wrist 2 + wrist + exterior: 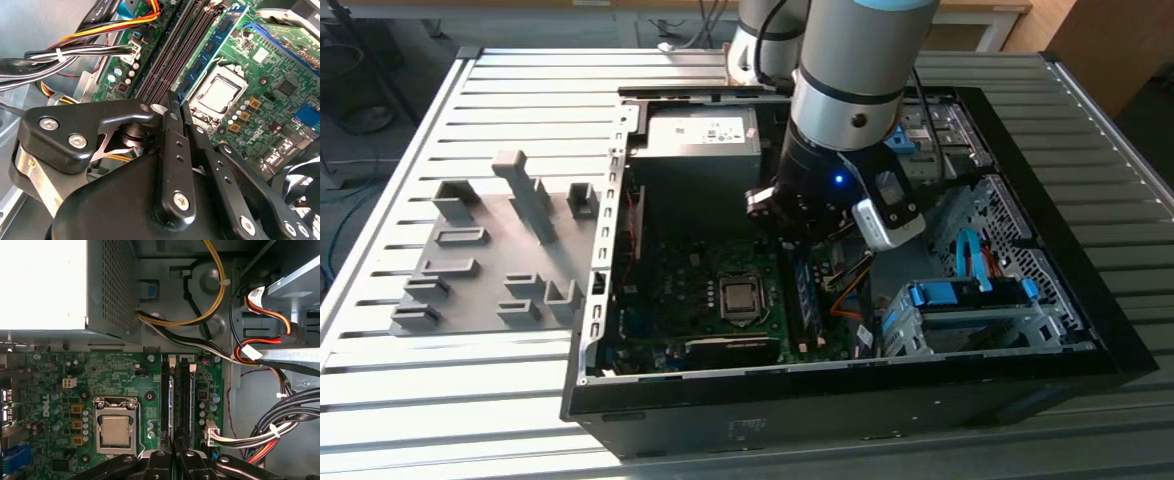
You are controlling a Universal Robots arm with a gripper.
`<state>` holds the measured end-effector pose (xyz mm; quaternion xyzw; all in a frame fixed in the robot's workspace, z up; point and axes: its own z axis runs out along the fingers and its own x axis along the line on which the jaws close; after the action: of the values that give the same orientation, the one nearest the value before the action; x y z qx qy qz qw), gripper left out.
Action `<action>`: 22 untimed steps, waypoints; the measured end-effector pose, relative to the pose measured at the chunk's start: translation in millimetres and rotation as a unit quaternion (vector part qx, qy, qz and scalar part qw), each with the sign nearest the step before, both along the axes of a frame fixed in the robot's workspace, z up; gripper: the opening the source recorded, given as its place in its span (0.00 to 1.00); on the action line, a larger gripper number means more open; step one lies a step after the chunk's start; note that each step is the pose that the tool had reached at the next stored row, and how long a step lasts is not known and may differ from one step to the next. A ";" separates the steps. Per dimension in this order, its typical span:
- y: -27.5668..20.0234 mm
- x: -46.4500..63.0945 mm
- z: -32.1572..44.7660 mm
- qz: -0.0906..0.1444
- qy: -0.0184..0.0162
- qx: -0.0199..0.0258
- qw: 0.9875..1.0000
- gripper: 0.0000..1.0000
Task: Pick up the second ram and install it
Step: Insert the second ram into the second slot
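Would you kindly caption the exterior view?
Black pincer lowered inside the open black computer case, above the green motherboard's memory slots.

Arm (854,70): showing silver-grey tube, black wrist, blue light glowing.
Pincer (175,107): showing black linkages, silver screws.

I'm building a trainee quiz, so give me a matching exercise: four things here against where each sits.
1 grey slotted plastic tray
2 square silver processor
3 long blue-green ram stick
4 black gripper

a among black memory slots
b over the ram stick's end
c on the slatted table
d in the motherboard's socket

Pairs: 1c, 2d, 3a, 4b
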<state>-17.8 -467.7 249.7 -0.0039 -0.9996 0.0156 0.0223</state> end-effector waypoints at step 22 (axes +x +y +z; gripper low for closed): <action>-2.2 0.0 -11.2 -0.003 0.000 0.000 1.000 0.14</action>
<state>-17.8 -470.0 238.5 -0.0070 -0.9996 0.0155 0.0223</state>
